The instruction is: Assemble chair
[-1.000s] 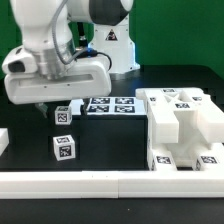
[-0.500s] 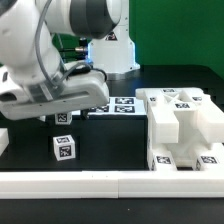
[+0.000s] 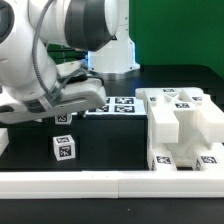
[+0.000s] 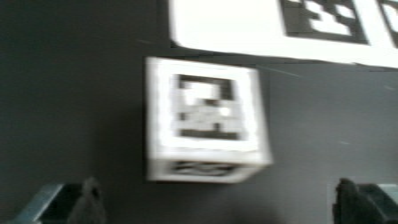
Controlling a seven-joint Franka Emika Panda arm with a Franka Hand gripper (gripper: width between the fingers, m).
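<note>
Low over the bench (image 3: pixel 110 145), the arm (image 3: pixel 60 40) bends forward and down on the exterior view's left, its wrist tilted and its bulk covering most of that side. The claw (image 4: pixel 222 205) is open: in the wrist view its two fingertips (image 4: pixel 71 200) stand wide apart, gripping nothing, with bare dark bench between them.

Two small square blocks of the chair lie loose. The rear block (image 3: pixel 62 118) sits just under the arm's hand, and in the wrist view it lies ahead of the fingertips, apart from them and near the edge of the marker board (image 3: pixel 115 105). The front block (image 3: pixel 63 149) lies nearer the rail (image 3: pixel 110 185), clear of the arm. One large group of chair pieces (image 3: pixel 180 130) stands on the exterior view's right, well apart from both blocks. How many slabs make it up cannot be told.

Labels are square black-and-white tags, patterns rather than letters. Each block shows one on its top face, the large group shows several, and the marker board carries several.
</note>
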